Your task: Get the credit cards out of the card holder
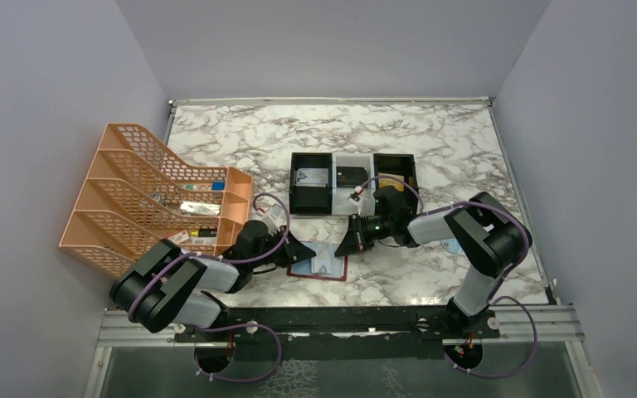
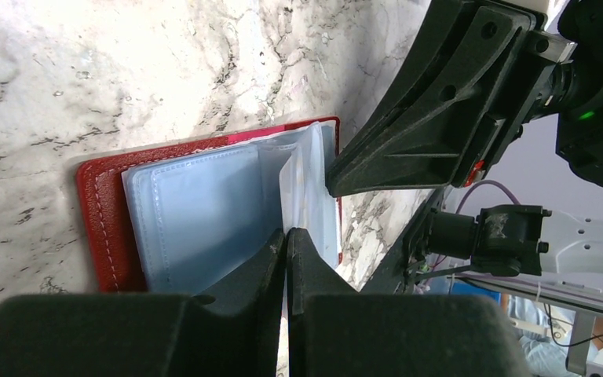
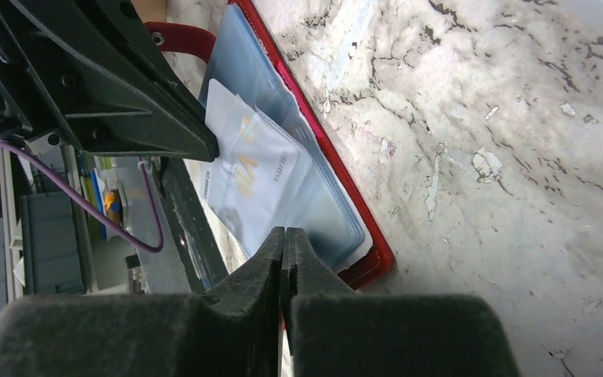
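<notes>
Marbled table [image 1: 431, 141], grey walls around. Near the front edge, the card holder [image 1: 319, 265] is laid open, pale sleeves up, between both arms. The left gripper [image 2: 286, 236] is pressed together at a sleeve leaf; whether the leaf is pinched cannot be told. The right gripper [image 3: 285, 236] is likewise closed, tip over the opposite edge. A silvery-white credit card [image 3: 251, 169] is seen inside a sleeve. Risks: holder dragged across smooth marble, or sleeve lifted instead of card; fingertips could be knocked together, being so close. A tray [image 1: 308, 157] is set beyond.
</notes>
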Tool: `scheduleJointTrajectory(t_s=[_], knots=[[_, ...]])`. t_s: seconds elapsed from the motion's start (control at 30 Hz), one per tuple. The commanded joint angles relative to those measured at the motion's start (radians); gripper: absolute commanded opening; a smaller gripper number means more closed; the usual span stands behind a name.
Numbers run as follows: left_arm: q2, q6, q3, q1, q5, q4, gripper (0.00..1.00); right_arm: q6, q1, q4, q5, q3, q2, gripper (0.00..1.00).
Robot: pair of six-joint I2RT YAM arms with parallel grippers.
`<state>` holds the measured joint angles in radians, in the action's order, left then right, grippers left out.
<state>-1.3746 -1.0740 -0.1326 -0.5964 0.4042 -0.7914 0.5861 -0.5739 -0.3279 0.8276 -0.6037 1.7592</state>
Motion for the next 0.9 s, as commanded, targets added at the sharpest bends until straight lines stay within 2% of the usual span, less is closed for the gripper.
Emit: scheduleJointTrajectory(t_s=[0.0,0.17,0.23,0.5,0.63,0.87], knots=[[-0.007,0.032,-0.006,0.006,0.03,0.013,0.08,-0.024,0.006,0.036,-0.023,-0.006,-0.023,0.01],[-0.035,0.043,-0.022,0.006,0.051,0.012,0.1,-0.003,0.006,0.024,0.009,-0.006,-0.044,0.16],[-0.045,0.047,-0.03,0.006,0.063,0.012,0.12,0.004,0.006,0.035,-0.002,-0.008,-0.053,0.18],[-0.057,0.052,-0.044,0.007,0.081,0.011,0.12,-0.028,-0.05,0.149,-0.116,-0.059,-0.174,0.17],[-0.062,0.053,-0.046,0.006,0.081,0.011,0.12,-0.016,-0.113,0.185,-0.213,-0.098,-0.15,0.16],[-0.05,0.048,-0.042,0.006,0.079,0.012,0.14,0.017,-0.164,0.237,-0.389,-0.071,-0.102,0.16]])
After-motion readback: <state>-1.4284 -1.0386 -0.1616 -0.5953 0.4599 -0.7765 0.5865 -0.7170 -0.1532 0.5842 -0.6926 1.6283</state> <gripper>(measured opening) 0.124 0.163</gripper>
